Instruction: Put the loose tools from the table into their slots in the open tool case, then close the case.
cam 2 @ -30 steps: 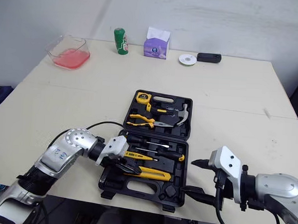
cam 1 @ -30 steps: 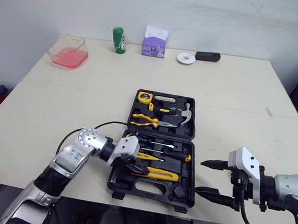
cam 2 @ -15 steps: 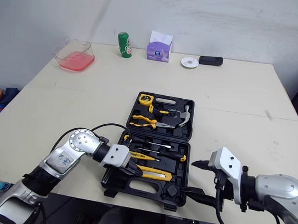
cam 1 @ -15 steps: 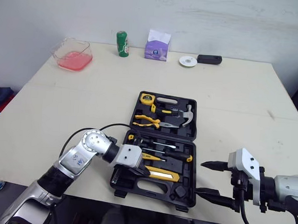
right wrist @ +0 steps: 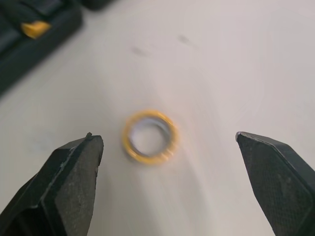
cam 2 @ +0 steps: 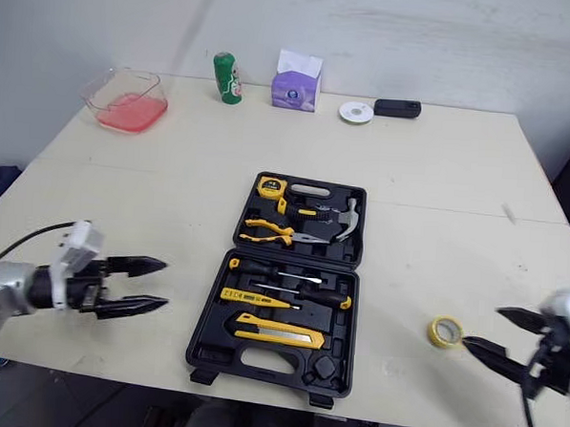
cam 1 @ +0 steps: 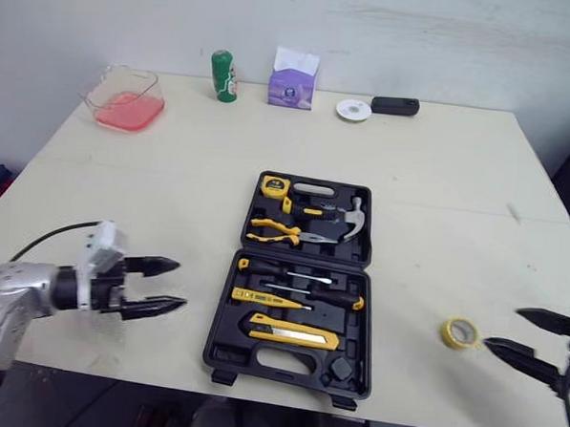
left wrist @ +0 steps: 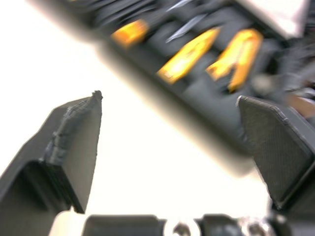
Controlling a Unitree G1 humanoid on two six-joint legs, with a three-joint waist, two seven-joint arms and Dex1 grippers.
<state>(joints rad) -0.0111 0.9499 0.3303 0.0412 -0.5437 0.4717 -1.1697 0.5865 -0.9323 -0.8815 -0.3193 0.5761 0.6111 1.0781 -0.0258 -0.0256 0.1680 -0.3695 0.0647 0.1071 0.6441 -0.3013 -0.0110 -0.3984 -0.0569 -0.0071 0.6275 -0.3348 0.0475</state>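
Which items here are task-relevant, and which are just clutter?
Job:
- tool case, open, tools in slots
- yellow tape roll, loose on the table right of the case
- left gripper, open
- right gripper, open, near the roll

Lying about, far edge:
- pink container
- green can
- tissue box
- white disc
- black device

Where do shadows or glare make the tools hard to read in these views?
Left eye view: soft, even light, no hard shadows on the table, and the tools in the tool case read well. Left wrist view: the table beside the case is blown out almost to white. Right wrist view: only a faint shadow beside the yellow tape roll.
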